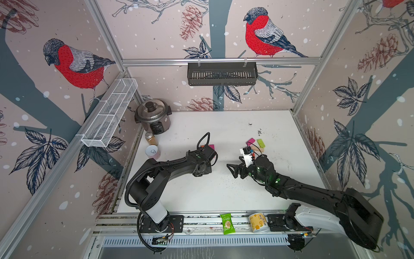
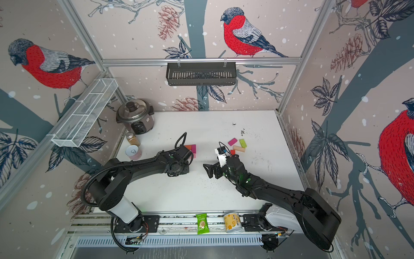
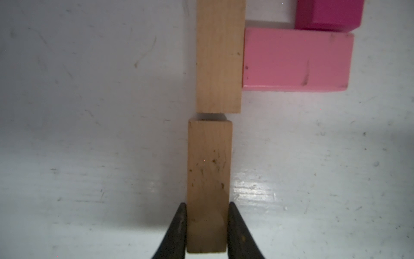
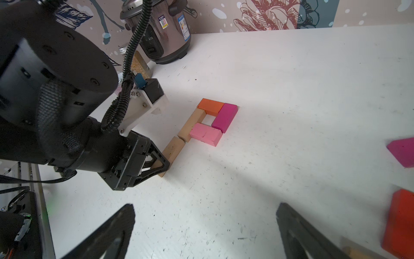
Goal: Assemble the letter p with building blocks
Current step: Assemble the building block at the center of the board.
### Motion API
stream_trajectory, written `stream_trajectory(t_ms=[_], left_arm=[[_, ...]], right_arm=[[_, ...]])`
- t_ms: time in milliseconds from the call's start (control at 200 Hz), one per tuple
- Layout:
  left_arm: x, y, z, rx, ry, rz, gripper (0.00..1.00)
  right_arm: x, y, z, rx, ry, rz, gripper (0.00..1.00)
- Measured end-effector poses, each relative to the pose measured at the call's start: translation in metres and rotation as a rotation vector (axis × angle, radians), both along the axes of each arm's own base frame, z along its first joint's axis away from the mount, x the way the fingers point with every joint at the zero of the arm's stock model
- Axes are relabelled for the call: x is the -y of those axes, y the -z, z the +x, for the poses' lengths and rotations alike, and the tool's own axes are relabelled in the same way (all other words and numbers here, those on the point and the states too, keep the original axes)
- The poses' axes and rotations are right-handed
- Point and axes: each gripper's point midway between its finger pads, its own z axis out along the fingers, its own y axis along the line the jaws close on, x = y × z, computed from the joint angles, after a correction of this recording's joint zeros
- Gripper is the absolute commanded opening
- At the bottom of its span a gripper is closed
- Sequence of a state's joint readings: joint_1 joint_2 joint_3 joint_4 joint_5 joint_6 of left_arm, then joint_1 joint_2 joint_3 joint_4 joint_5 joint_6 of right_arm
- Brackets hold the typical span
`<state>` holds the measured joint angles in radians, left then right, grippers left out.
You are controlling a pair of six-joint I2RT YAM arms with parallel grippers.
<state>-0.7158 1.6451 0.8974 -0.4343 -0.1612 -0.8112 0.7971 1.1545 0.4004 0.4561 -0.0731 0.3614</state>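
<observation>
A partial letter lies on the white table [image 1: 224, 192]. An orange block [image 4: 211, 106], a magenta block [image 4: 225, 117] and a light pink block [image 4: 205, 134] form a loop against a wood bar [image 4: 192, 124]. My left gripper [image 3: 207, 209] is shut on a second wood bar [image 3: 209, 170]. That bar sits end to end with the first [image 3: 220, 56], a thin gap between them and slightly offset. My right gripper [image 4: 206, 215] hangs open and empty over bare table. Loose magenta [image 2: 232, 141], lime green [image 2: 242, 143], wood [image 2: 239, 149] and red [image 2: 233, 152] blocks lie behind it.
A rice cooker [image 1: 154, 115], a spice jar [image 1: 151, 138] and a pink-sided cup [image 1: 153, 152] stand at the back left. A green snack packet [image 1: 227, 223] and a yellow can [image 1: 258, 222] rest on the front rail. Wall baskets [image 1: 221, 74] hang above.
</observation>
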Motion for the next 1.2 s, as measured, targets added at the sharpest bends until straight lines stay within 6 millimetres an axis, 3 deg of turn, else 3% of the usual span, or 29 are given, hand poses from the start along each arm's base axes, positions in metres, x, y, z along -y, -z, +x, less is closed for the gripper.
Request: stream_trajectory(t_ms=[1201], left_arm=[[0.0015, 0.0015, 0.0027, 0.0, 0.006, 0.007, 0.26]], right_arm=[[-0.0054, 0.0021, -0.0002, 0.014, -0.006, -0.032, 1.0]])
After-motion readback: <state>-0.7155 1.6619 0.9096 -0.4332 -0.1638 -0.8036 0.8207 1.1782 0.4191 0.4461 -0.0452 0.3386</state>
